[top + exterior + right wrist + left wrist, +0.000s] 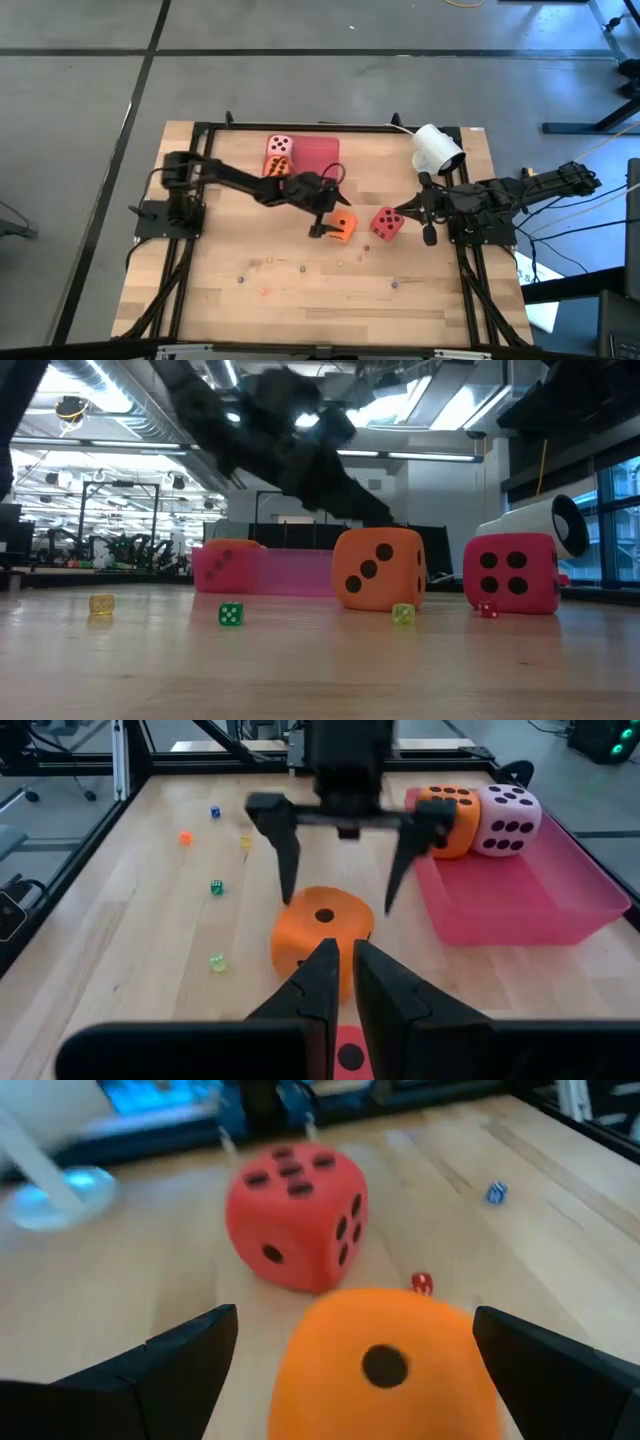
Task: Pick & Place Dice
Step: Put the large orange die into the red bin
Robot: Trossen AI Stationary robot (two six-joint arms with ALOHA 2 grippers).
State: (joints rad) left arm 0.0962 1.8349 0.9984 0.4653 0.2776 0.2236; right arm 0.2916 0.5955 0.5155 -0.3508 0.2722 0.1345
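An orange die and a red die rest on their undersides on the wooden table. My left gripper is open over the orange die. Its fingers stand on either side of the die's far part without touching it. A pink die and a second orange die sit at the left end of the red tray. My right gripper is shut and hovers just right of the red die, which shows below its fingertips.
A white cylinder lies at the table's far right. Tiny coloured dice, among them a green one and a yellow one, are scattered over the near half of the table. A black frame runs round the table's edges.
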